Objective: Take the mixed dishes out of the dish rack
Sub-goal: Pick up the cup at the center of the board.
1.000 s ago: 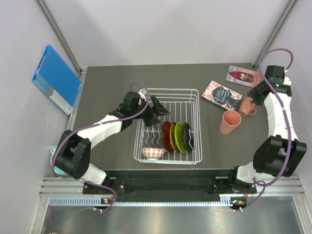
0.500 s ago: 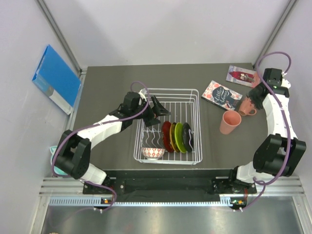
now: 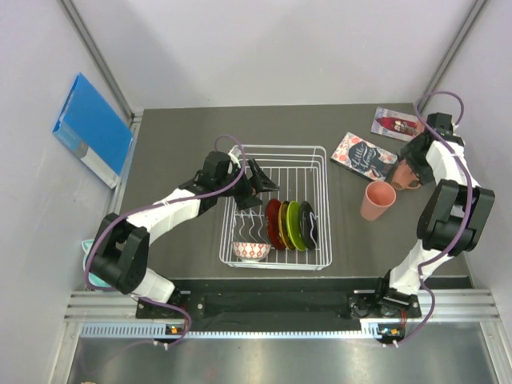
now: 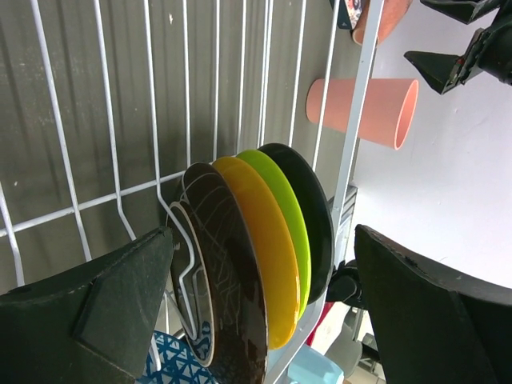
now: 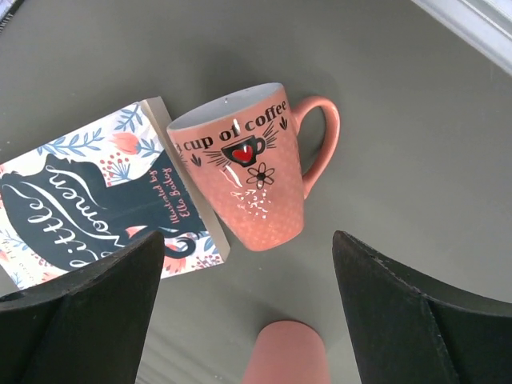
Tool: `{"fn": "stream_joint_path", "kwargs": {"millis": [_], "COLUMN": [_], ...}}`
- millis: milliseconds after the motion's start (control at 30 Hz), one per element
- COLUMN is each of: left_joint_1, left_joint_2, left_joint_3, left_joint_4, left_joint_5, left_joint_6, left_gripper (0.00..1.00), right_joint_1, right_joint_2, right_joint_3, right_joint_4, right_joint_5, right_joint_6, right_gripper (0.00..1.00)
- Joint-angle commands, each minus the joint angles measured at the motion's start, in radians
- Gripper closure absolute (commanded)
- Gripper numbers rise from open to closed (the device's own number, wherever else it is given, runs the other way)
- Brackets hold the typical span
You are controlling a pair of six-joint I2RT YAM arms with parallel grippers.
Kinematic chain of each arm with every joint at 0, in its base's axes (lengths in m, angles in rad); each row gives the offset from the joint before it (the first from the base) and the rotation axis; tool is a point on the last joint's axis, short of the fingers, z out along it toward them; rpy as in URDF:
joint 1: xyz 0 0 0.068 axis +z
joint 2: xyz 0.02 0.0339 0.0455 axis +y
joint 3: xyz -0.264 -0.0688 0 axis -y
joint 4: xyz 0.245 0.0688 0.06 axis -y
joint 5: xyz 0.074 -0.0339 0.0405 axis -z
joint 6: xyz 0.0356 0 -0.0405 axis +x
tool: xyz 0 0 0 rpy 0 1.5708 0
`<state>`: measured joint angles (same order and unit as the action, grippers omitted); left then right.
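The plates [image 3: 291, 224] were stood on edge in the slots of the dish rack [image 3: 276, 149], toward its near right part. They were packed face to face in a row running left to right, with the dark patterned one at the left, then amber, lime-green and black. A small patterned bowl [image 3: 251, 250] was seen in the near left corner of the rack.

The left gripper [image 3: 266, 194] was held over the rack just beyond and left of the row. Its jaws were spread wide with nothing gripped, and the plate rims were framed between them in the wrist view. The left arm was judged much the nearer for the next plate.

The right gripper [image 5: 248, 240] was held open over the salmon mug [image 5: 240, 168]. The mug was lying on its side on the table [image 3: 176, 144], against a booklet [image 5: 88, 200], with the pink cup [image 3: 377, 200] just beside it.
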<state>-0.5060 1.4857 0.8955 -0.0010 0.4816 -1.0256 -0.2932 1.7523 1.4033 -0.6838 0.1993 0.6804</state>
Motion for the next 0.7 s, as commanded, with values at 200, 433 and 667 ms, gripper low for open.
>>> {"fn": "stream_joint_path", "kwargs": {"millis": [200, 433, 667], "left_joint_1": [-0.005, -0.005, -0.005], "left_joint_2": [0.019, 0.024, 0.033], "left_joint_3": [0.005, 0.003, 0.005], "left_joint_4": [0.022, 0.018, 0.015], "left_joint_5": [0.025, 0.018, 0.006], "left_joint_6": [0.009, 0.01, 0.007], "left_gripper": [0.01, 0.02, 0.02], "right_joint_1": [-0.012, -0.011, -0.012], "right_joint_2": [0.064, 0.148, 0.187], "right_joint_3": [0.065, 0.085, 0.069], "right_joint_4": [0.023, 0.035, 0.062], "right_joint_5": [0.0, 0.055, 0.051], "right_joint_6": [-0.073, -0.111, -0.121], "right_gripper": [0.15, 0.17, 0.37]}}
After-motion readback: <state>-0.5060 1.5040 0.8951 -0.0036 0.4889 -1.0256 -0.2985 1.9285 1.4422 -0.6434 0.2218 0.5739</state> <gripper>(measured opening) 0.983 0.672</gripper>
